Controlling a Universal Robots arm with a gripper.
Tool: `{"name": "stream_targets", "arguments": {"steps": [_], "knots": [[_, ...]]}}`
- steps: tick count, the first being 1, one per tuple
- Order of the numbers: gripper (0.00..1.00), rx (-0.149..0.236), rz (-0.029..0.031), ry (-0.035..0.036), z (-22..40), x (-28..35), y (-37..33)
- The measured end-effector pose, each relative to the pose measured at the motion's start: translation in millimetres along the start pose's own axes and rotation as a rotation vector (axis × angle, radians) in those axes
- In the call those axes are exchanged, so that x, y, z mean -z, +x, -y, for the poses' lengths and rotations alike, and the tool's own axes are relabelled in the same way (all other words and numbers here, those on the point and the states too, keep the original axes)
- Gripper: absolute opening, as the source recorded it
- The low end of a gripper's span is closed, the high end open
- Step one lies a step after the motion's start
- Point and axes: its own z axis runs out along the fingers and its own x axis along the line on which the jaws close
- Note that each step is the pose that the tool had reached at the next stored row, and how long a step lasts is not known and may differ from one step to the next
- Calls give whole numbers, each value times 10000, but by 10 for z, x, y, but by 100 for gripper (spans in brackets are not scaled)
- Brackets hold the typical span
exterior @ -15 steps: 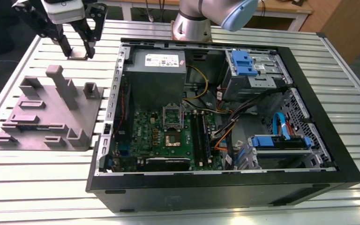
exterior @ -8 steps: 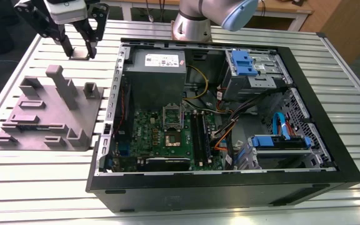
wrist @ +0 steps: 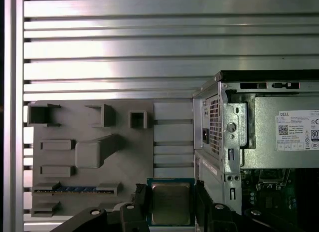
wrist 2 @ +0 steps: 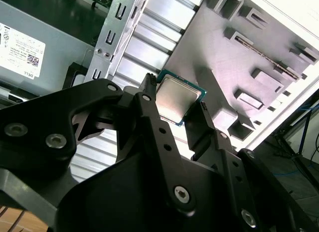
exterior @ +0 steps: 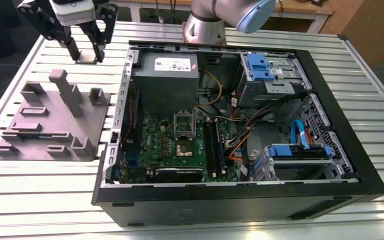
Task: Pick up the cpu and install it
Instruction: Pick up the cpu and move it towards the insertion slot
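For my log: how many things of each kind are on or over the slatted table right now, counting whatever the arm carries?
cpu, held in the gripper: 1
grey holder block: 1
open computer case: 1
memory stick, in the grey holder block: 1
Total: 4

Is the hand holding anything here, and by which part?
The hand holds the cpu, pinched by two opposite side edges, metal top left uncovered.

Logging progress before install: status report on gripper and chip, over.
Black two-finger gripper shut on small silvery square cpu. Held over slatted metal table, beside grey plastic fixture, outside open black computer case. No obstruction seen.
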Motion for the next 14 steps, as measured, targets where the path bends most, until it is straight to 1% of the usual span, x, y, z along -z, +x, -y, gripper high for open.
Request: {"name": "stream_targets", "arguments": {"steps": [7, 14], "knots": [[47, 0, 0, 0, -1, 0, -21], [47, 0, 0, 0, -1, 0, -24]]}}
